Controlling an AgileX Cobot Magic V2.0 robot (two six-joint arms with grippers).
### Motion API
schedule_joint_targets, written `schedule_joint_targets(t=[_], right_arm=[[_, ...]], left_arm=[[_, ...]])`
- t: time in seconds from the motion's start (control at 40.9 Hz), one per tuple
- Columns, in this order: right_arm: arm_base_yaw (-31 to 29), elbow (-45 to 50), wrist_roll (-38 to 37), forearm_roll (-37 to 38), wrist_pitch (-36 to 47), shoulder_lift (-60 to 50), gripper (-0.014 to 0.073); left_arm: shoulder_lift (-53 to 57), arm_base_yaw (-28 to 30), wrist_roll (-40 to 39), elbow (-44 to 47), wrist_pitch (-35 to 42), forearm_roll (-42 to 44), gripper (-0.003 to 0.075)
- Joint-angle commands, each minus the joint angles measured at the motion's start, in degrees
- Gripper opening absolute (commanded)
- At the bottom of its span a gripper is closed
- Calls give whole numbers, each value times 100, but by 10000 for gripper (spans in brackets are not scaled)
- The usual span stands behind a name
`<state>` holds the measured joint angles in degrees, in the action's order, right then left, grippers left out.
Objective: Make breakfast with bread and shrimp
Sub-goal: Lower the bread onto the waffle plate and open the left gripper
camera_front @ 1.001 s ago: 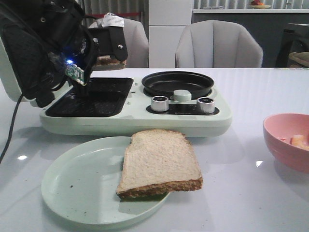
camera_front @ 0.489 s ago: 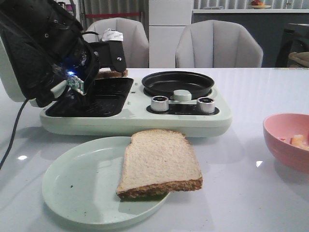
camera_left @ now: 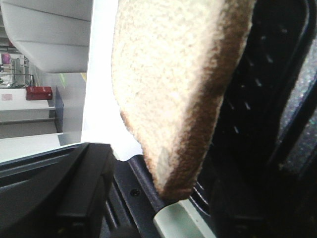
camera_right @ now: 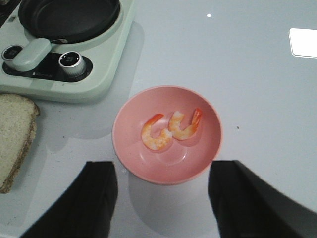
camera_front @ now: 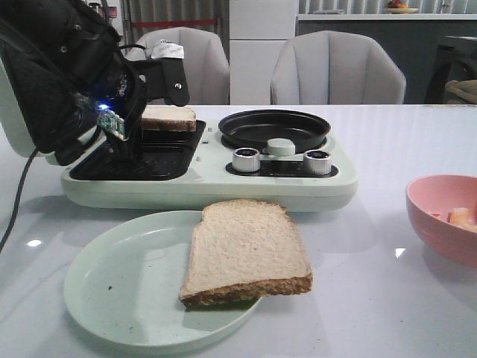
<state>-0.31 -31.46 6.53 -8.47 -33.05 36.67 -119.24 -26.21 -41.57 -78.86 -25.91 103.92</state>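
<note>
Your left gripper (camera_front: pixel 160 82) is letting go of 1 bread slice (camera_front: pixel 168 118) on the grill plate (camera_front: pixel 153 153); the other slice (camera_front: pixel 246 251) lies on the plate (camera_front: pixel 119 280). Your right gripper (camera_right: pixel 161 198) hangs spread, 2 shrimp (camera_right: pixel 171 130) in the pink bowl (camera_right: pixel 198 163) just ahead of its fingers.

No legible text, brand, number or sign in any view. Pale green breakfast appliance (camera_front: pixel 223 186), centre of the front frame: black control strip (camera_front: pixel 282 168) between its two silver knobs carries markings too small to resolve. Same strip in the right wrist frame, upper left: faint marks, unreadable. Red box (camera_left: pixel 38 92) at left edge of the left wrist frame: blurred, no lettering discernible.
</note>
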Motion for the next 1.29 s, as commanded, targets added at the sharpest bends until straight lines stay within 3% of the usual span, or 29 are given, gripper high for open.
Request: schedule_joint_targets(t=[0.0,0.293,0.513,0.684,0.757,0.879,1.001,1.27], right_arm=[[9,-198,29,18,382,26,518],[9,-198,29,18,382,26,518],[9,-198,29,18,382,26,518],[9,-198,29,18,382,26,518],[9,-198,29,18,382,26,518],[9,-198,29,18,382,26,518],[9,-198,29,18,382,26,518],[9,-198,29,18,382,26,518]], left_arm=[[562,2,-113,-12,13,262,457],[1425,-18,-157,943,428,262,457],[2409,-479,-260,1593,-111,120,457],[3006,-1162,-231,1607,-1059,-2202,457],[3265,-1470,175,1607,-1362,-3428,457],[3715,-1958,894,1607,-2155,-4746,457],[4259,-2252,1114,1607,-2837,-6102,457],[5569,-2333,2064,1968,-2915,-8368,456]])
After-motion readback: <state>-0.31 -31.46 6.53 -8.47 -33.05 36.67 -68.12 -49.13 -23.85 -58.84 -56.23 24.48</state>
